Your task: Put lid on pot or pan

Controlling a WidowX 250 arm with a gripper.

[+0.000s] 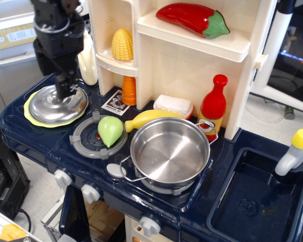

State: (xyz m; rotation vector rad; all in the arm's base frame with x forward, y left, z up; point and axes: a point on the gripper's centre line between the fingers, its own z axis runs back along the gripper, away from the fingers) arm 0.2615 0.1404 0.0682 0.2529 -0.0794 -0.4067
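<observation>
Gripper (65,89) over lid (58,105) centre – pot (169,153) uncovered, well apart.

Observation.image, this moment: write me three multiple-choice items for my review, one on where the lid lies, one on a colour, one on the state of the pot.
1. Where does the lid lie?
A. on the pot
B. on the lime-green plate, left of the burner ring
C. in the sink

2. What colour is the bottle standing right of the banana?
A. red
B. blue
C. white

3. What is the state of the pot?
A. covered
B. tipped on its side
C. upright, open and empty

Key: 1 B, the lid rests on the plate with the gripper directly above its knob. 2 A, its body and cap are red. 3 C, its bare steel bottom shows and nothing covers it.
</observation>
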